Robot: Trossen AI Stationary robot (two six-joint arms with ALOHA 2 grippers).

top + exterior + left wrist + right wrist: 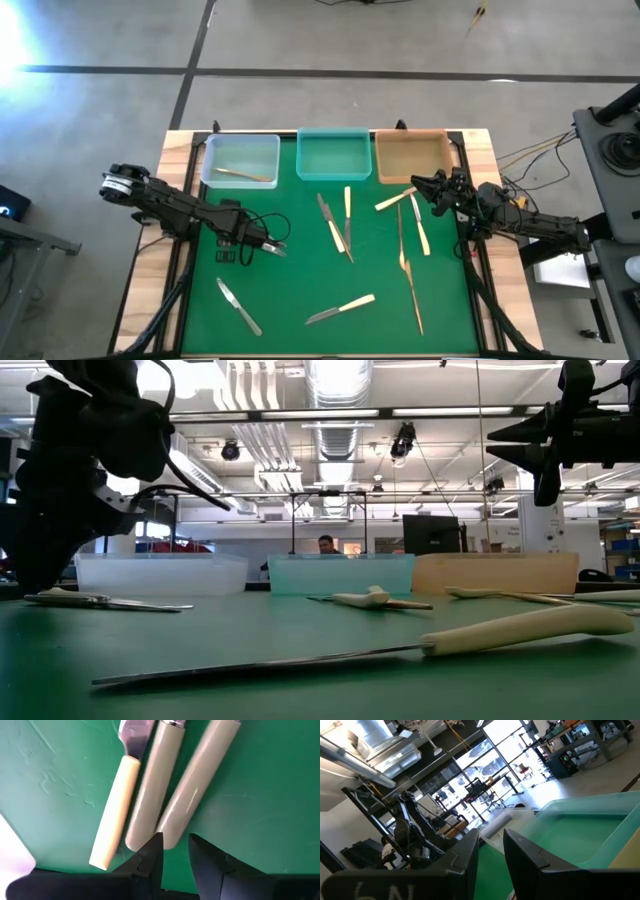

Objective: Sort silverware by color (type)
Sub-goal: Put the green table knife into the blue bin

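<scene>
Here the left gripper (277,247) hangs released over cream handles; right gripper (415,186) released.

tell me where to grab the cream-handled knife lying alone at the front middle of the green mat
Grip the cream-handled knife across its cream handle, the thicker, rounder part, rather than the thin flat silver blade. Come straight down from above, fingers straddling the handle's width: it lies flat on the green mat with bare mat around it.
</scene>
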